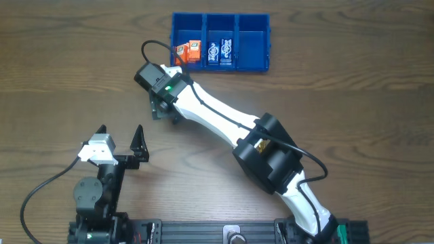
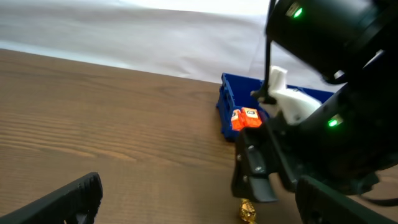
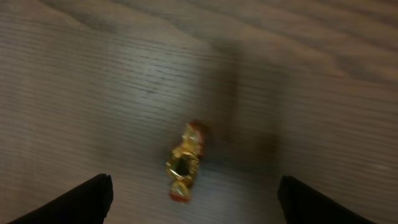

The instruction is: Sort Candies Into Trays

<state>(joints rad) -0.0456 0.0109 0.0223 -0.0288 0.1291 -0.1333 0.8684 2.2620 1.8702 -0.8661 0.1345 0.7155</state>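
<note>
A gold-wrapped candy point(image 3: 185, 160) lies on the wooden table, straight below my right gripper point(image 3: 194, 184), which hovers open with a finger on either side of it. The left wrist view has the same candy point(image 2: 247, 211) just beneath the right gripper point(image 2: 256, 177). From above, the right gripper point(image 1: 163, 108) is left of centre, a short way in front of the blue tray point(image 1: 264, 62). The tray's left compartment holds orange candies point(image 1: 189, 51) and its middle one blue candies point(image 1: 220, 50). My left gripper point(image 1: 121, 137) stands open and empty at the near left.
The tray's right compartment point(image 1: 252, 41) holds nothing. The right arm point(image 1: 224, 122) lies diagonally across the middle of the table. Bare wood stretches to the left and right of the arms.
</note>
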